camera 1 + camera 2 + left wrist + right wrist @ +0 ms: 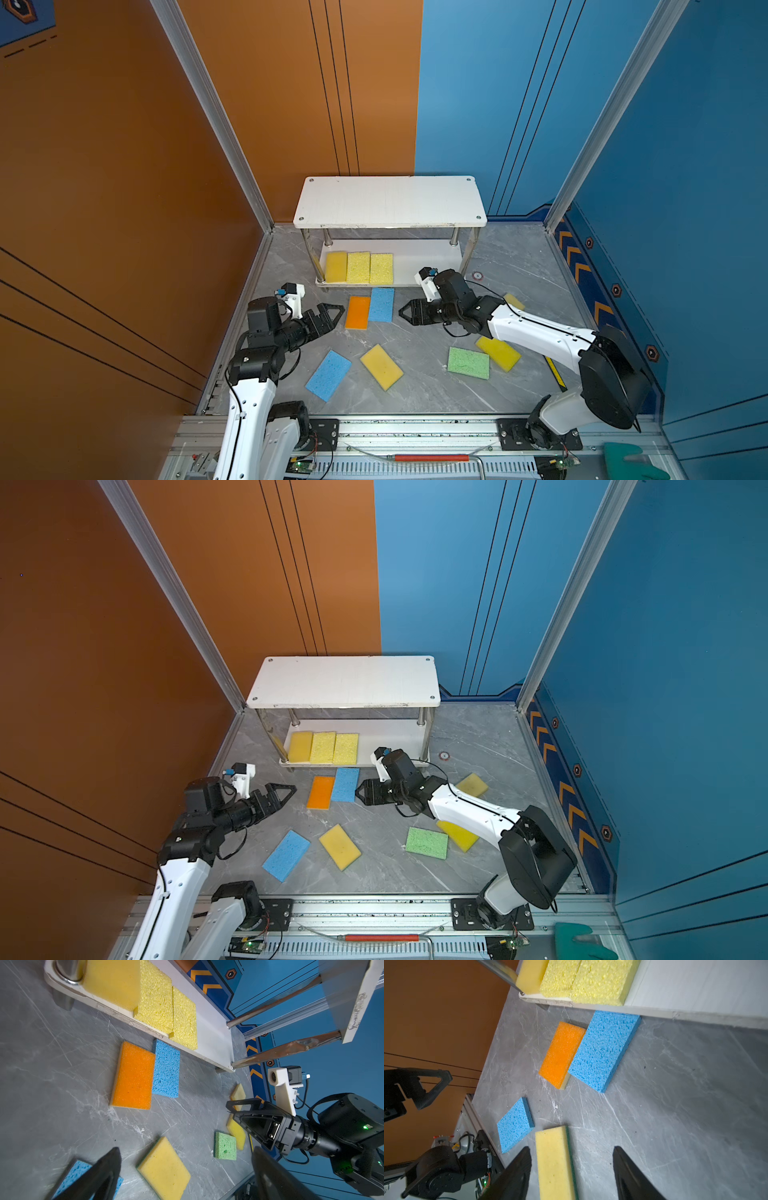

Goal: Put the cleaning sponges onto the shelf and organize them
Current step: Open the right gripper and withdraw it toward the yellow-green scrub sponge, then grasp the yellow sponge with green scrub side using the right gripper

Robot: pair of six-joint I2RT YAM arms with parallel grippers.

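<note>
shelf (390,201): we see white boards and shiny metal posts
yellow sponges (358,267): three on the shelf's lower board, two coarse-pored
orange sponge (358,311): just before the shelf, touching a blue sponge (381,304)
floor (419,374): grey, marbled with pale veins
walls: we find an orange wall (291,104) meeting a blue wall (478,104) behind the shelf

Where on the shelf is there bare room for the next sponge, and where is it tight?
The top board is wholly bare. The lower board is free from the rightmost shelved sponge to its right posts. Crowded: its left end, and the floor in front, where the orange sponge and blue sponge lie.
</note>
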